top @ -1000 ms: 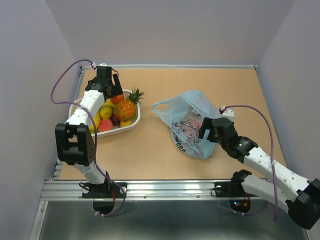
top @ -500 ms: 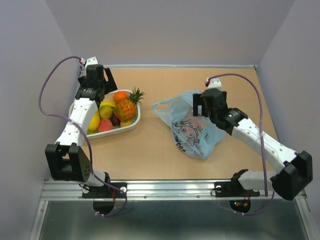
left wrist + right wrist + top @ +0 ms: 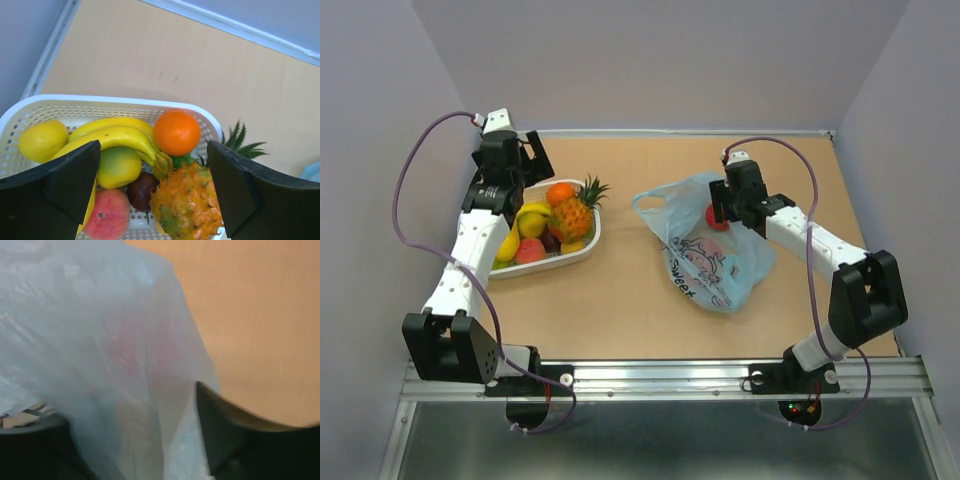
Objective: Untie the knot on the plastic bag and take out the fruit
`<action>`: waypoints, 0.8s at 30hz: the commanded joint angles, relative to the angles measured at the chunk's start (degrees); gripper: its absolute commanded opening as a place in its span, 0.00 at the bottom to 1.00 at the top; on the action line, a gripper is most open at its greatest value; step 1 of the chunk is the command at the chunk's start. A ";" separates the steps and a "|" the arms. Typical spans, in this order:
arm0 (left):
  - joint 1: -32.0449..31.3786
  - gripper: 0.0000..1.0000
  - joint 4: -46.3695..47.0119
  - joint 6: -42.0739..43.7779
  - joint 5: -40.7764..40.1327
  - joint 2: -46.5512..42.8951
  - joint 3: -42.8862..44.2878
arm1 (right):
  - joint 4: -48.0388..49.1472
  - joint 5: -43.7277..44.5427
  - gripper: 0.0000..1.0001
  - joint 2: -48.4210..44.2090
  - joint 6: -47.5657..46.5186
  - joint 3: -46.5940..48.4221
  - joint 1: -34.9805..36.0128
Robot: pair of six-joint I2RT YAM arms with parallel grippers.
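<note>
Looks like the taking-out step: finds no tied knot in any view, only a loose light-blue handle loop [image 3: 646, 203] off to the side of the right pincer [image 3: 718, 210]. Presses that pincer, with jaws spread wide and clamped on nothing firm, into the top of the thin translucent light-blue plastic bag printed with a pink-and-black cartoon figure [image 3: 715, 275], just above a round red fruit [image 3: 717, 218] lodged inside. Holds the left pincer [image 3: 152, 185] wider apart and empty, directly over the white slotted plastic basket [image 3: 125, 102], with most of the fruit already below and between its jaws: a round orange [image 3: 176, 132], a spiky orange-yellow pineapple with a green crown [image 3: 187, 205] and a pink-red round fruit [image 3: 107, 220], alongside yellow bananas [image 3: 120, 137]. Calls next, probably, for closing the right jaws on the bag's film, leaving the red fruit inside; risks lifting the whole bag that way. Shows, from the overhead camera, both arms at once, the bag's print and the red fruit right beneath the right pincer, well apart from the basket. Gives, from the right wrist camera, only pale film filling the gap between the jaws, a blurred pinkish-red patch behind it and bare tan tabletop [image 3: 260, 315] beyond, too soft to tell inside from outside. Reveals, from the left wrist camera alone, the basket's contents one by one, plus a dark plum [image 3: 141, 190] hard to pick out from above.
</note>
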 commanded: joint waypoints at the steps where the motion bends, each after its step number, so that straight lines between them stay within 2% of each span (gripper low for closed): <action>1: 0.36 0.99 5.87 1.45 9.25 -4.59 -1.86 | 5.47 -3.38 0.49 -0.22 -3.33 1.60 0.31; 2: 0.27 0.99 7.36 1.10 10.83 -6.07 -2.82 | 5.38 -4.08 0.22 -1.79 -3.24 1.69 0.31; 5: -1.39 0.99 9.39 0.40 16.02 -9.41 -4.50 | 4.94 -7.86 0.01 -5.05 -3.24 1.52 0.40; 9: -10.08 0.99 11.85 0.57 13.94 -14.34 -8.97 | 2.92 -12.78 0.00 -11.89 -2.80 0.90 1.36; 11: -16.93 0.99 12.38 0.05 12.70 -17.59 -11.26 | 1.43 -13.67 0.00 -13.92 -2.01 0.38 2.32; 16: -30.30 0.98 16.51 -6.87 7.96 -23.48 -18.11 | -1.21 -11.57 0.00 -19.19 -0.17 -1.20 8.81; 17: -34.41 0.98 18.43 -7.94 7.25 -23.84 -20.56 | -1.30 -11.12 0.00 -19.73 0.27 -1.99 9.44; 20: -40.58 0.96 20.46 -11.19 4.00 -24.28 -24.09 | -1.48 -10.51 0.00 -20.00 2.20 -3.49 9.89; 21: -44.43 0.96 20.90 -11.81 1.90 -24.11 -24.62 | -1.39 -9.46 0.00 -20.00 2.29 -4.62 9.98; 24: -50.86 0.95 22.13 -12.61 -2.50 -22.88 -25.77 | -1.65 -7.87 0.00 -18.42 3.70 -6.04 9.89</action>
